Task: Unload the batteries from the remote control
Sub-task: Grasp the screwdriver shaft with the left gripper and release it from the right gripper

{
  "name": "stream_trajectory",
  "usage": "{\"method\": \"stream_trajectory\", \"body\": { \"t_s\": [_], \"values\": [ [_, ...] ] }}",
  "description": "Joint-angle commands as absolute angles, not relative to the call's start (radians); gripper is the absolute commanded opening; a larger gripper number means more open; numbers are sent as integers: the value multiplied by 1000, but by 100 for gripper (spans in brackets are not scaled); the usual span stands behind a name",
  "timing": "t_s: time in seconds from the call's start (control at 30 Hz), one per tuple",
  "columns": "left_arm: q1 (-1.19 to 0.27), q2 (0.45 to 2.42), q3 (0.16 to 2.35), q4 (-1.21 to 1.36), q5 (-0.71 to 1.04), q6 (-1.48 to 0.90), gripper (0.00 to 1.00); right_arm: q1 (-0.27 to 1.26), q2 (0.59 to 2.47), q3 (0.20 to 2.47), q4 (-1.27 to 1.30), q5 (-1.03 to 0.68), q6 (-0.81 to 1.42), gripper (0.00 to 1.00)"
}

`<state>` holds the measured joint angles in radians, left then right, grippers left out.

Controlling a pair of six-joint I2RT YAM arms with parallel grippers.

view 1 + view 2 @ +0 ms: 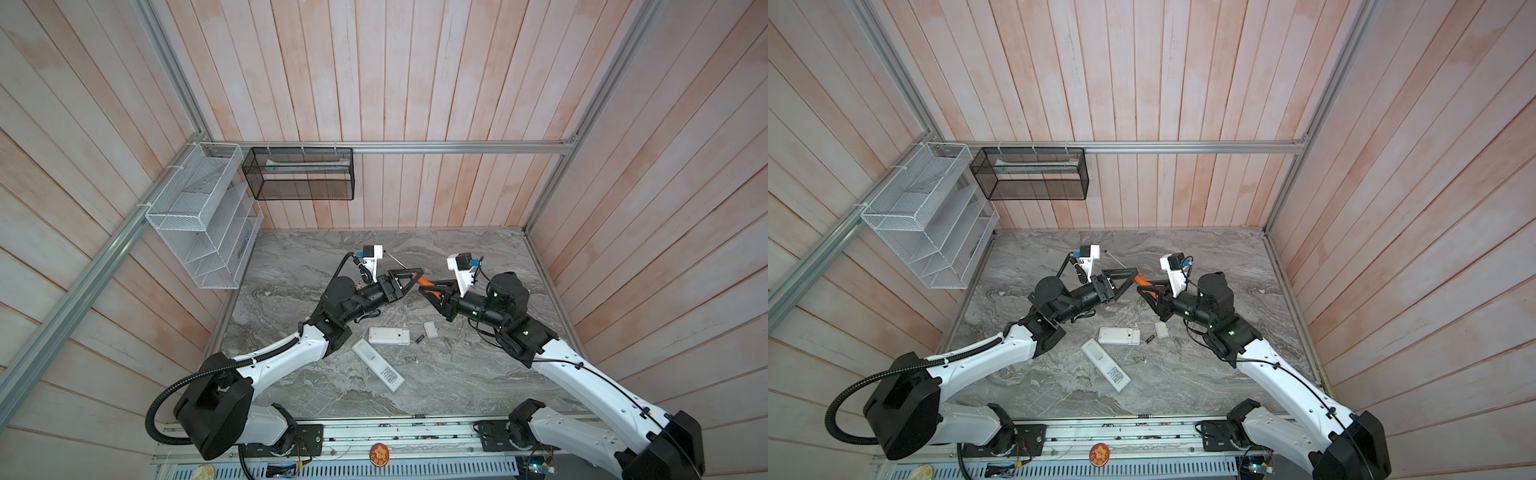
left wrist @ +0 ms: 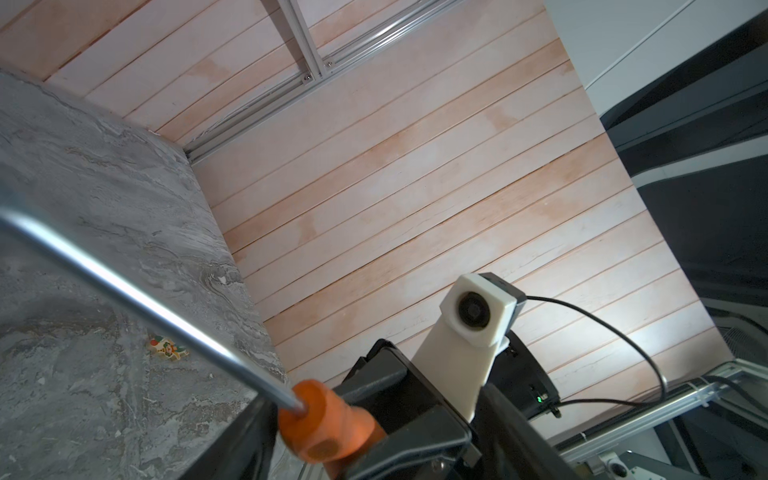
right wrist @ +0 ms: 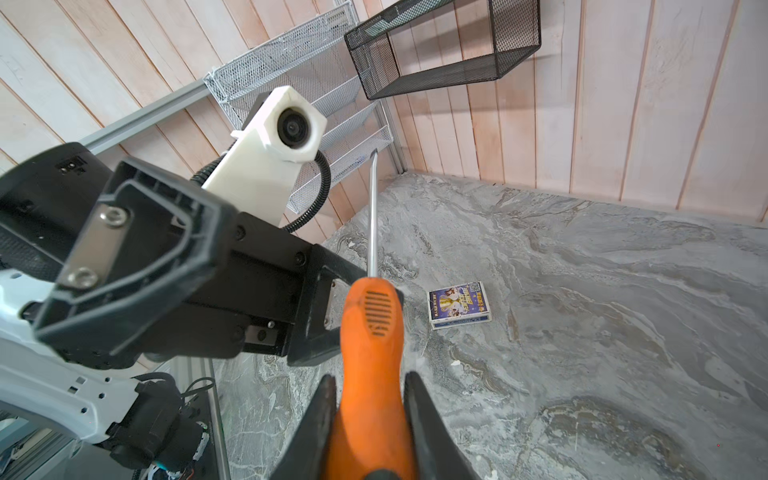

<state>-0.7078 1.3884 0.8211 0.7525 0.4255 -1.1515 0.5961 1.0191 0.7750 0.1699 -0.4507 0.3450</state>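
Orange handle, steel shaft: the screwdriver [image 3: 371, 332] is clenched by its handle in the right gripper [image 3: 370, 380]. It is held up above the table [image 1: 457, 374], toward the back and near the middle. The shaft slants away to the back left.

The left gripper [image 1: 418, 276] faces it nose to nose. Its jaws stand apart and pinch nothing, and they sit about where the shaft joins the handle.

Both top views show a battery [image 1: 419, 338] lying loose on the marble, nearer the front than the two grippers. It is just beside the right end of the remote [image 1: 386, 336], between the remote and a small white cover [image 1: 430, 329]. That end of the remote is uncovered and shows dark parts inside.

A second remote [image 1: 378, 365] lies slanted just in front of the first, close to it.

At the table's front edge sits a tiny dark piece [image 1: 419, 414]. It may be another cell, but it is too small to be sure.

In the right wrist view a small printed box [image 3: 459, 305] lies flat on the table beyond the handle.

A white wire rack [image 1: 199, 216] and a black mesh basket [image 1: 299, 174] hang on the walls at the back left.
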Motion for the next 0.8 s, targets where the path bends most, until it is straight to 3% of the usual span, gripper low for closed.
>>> {"method": "stream_trajectory", "body": {
  "t_s": [0.0,0.1,0.5,0.77],
  "values": [
    [-724,1406,850,799,393,-1147,72,613,1017,784,227,-418,353,0],
    [-734,1408,848,789,374,-1146,67,620,1016,782,229,-414,351,0],
    [-740,1422,851,785,362,-1167,19,634,1018,771,237,-398,354,0],
    [-740,1416,848,778,364,-1166,3,639,1019,774,235,-388,355,3]
  ]
}}
